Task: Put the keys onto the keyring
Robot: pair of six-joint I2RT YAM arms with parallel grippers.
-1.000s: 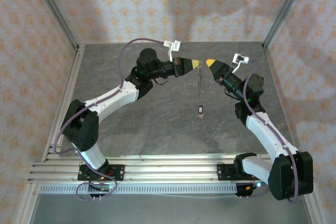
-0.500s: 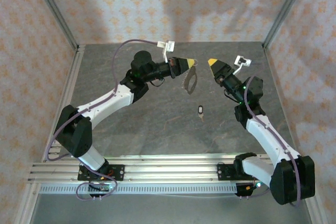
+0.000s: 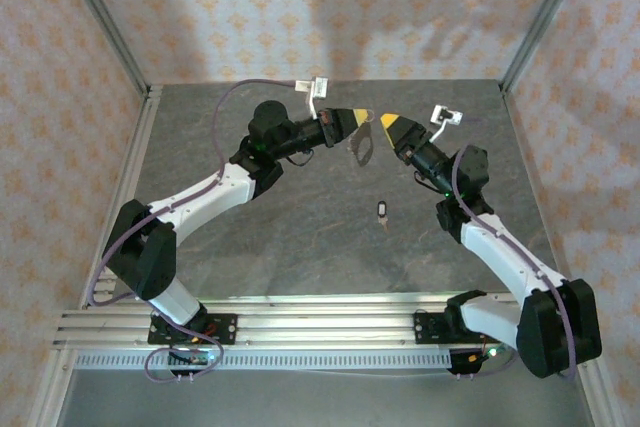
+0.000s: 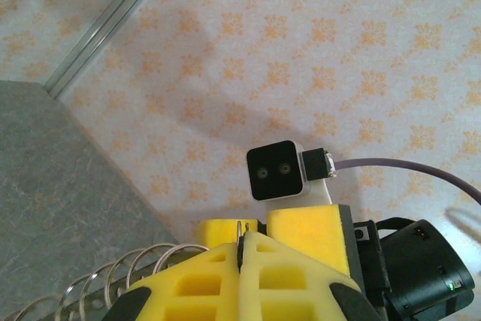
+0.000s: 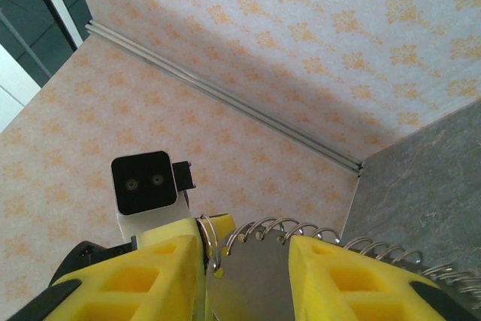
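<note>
My left gripper [image 3: 366, 120] is shut on the keyring [image 3: 362, 147], a pale metal loop that hangs below its yellow fingertips above the table's far middle. In the left wrist view a thin wire of the keyring [image 4: 245, 229] sticks up between the closed fingers [image 4: 285, 276]. My right gripper [image 3: 386, 122] is open and nearly tip to tip with the left one. In the right wrist view the keyring [image 5: 278, 276], a grey plate edged with wire coils, lies between the right gripper [image 5: 244, 244] fingers. The small dark key [image 3: 384, 210] lies on the table below both grippers.
The grey table [image 3: 300, 227] is enclosed by patterned walls with metal corner posts [image 3: 105, 22]. An aluminium rail [image 3: 300, 317] runs along the near edge, where both arm bases are mounted.
My right gripper has moved left, up to the left gripper's tips. The keyring has shifted left with the left gripper and turned from edge-on to showing as a loop.
</note>
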